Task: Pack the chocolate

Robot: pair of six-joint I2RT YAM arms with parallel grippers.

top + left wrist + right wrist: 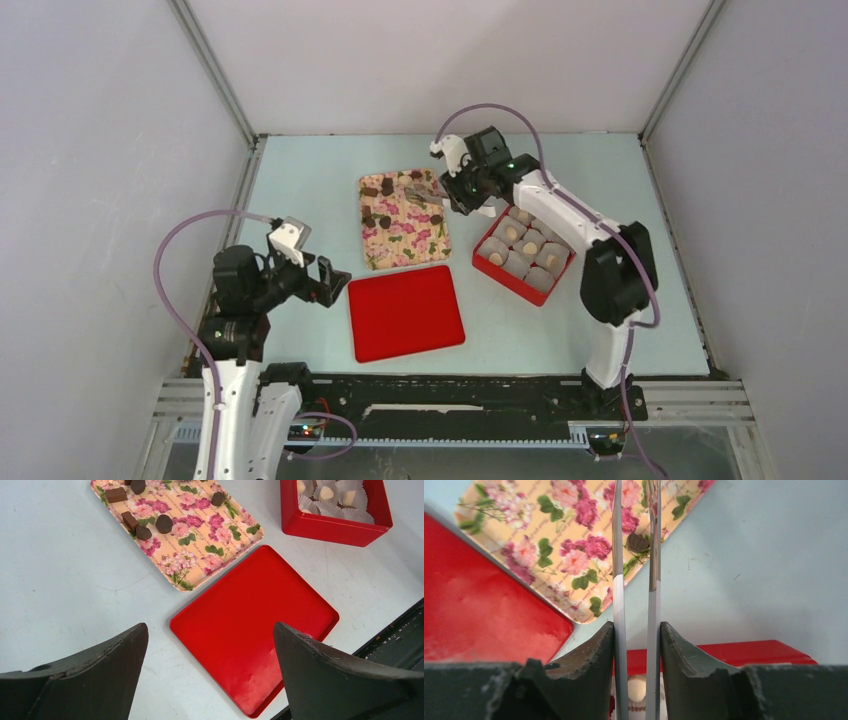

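Observation:
Several dark brown chocolates (164, 523) lie on the floral tray (200, 555), also seen from above (378, 220). Pale tan chocolates (326, 492) sit in paper cups in the red box (497, 271). My right gripper (636, 630) is shut on a pair of thin metal tongs (619, 580) and hangs over the tray's right edge (450, 192). One dark chocolate (638, 542) shows between the tong arms, lying on the tray. The tong tips run off the top of the right wrist view. My left gripper (210, 630) is open and empty, above the table at the left (335, 283).
The red box lid (405, 312) lies flat in front of the tray, its inside facing up, and also shows under my left gripper (255, 630). The red box wall (734, 652) is just below my right gripper. White enclosure walls stand on three sides.

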